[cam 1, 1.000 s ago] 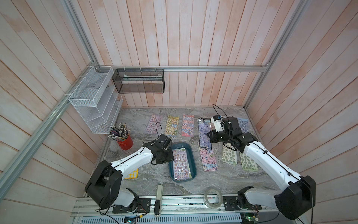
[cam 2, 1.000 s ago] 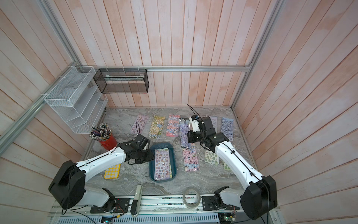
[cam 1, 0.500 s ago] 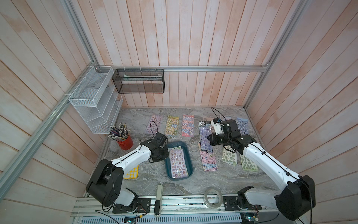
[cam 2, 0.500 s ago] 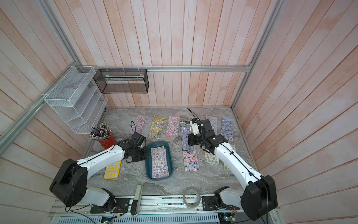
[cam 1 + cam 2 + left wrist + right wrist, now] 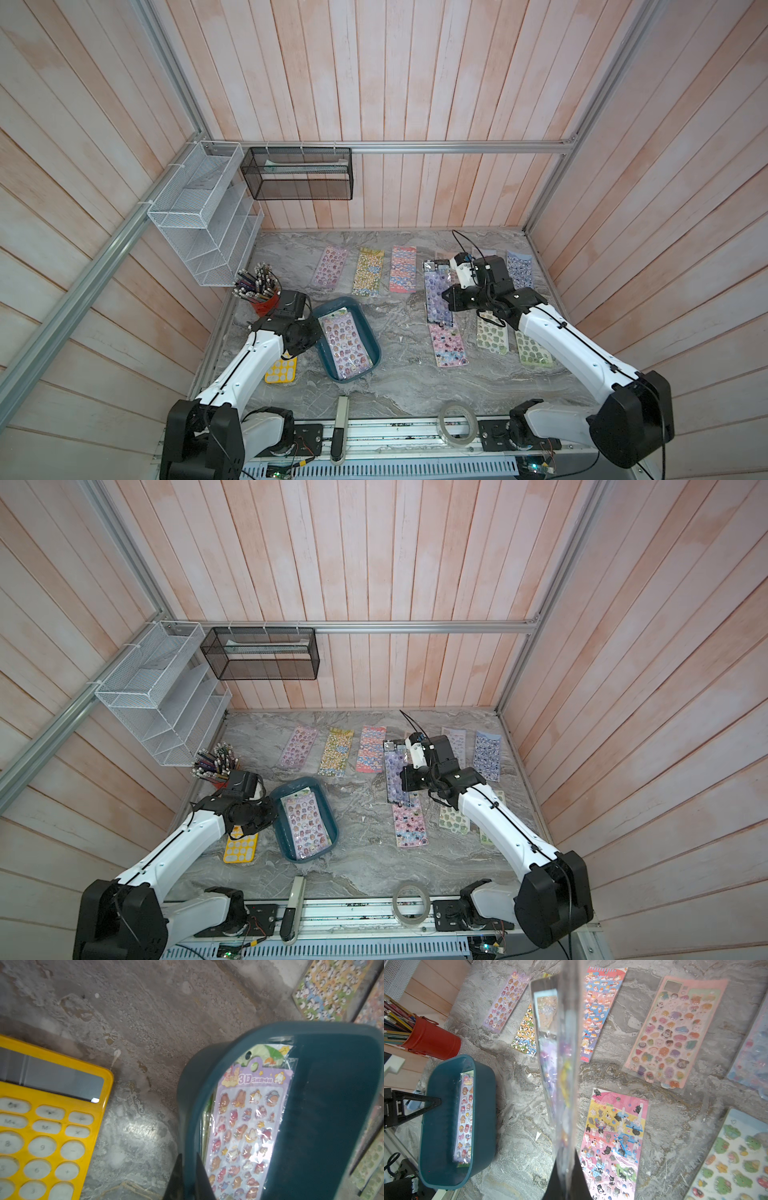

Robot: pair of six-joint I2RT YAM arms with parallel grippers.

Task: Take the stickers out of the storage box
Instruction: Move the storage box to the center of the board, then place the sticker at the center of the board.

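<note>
Left wrist view puts a yellow calculator (image 5: 47, 1126) at your far left, with pale rounded keys reading M+, M-, 8, 9 and 6 under a dark display. Beside it, the left gripper (image 5: 189, 1169) has its two black fingers pinched narrow over the long side wall of the storage box (image 5: 332, 1105), one finger outside and one inside.

The box is smooth dark teal plastic, shallow, with rounded corners. You'll find it on the grey marble-pattern table (image 5: 407, 386), left of centre, its long axis running back to front with the near end swung right. The stickers (image 5: 245, 1136) inside it lie along that axis in crinkled clear sleeves. The top one is purple, and its "3D" header points toward the back wall.

Further right, the right gripper (image 5: 449, 298) is clamped on a purple sheet (image 5: 436, 291), which the right wrist view shows edge-on above the table. Just right of that lies a glossy pink sheet (image 5: 612, 1142) headed "Animal Seal".
</note>
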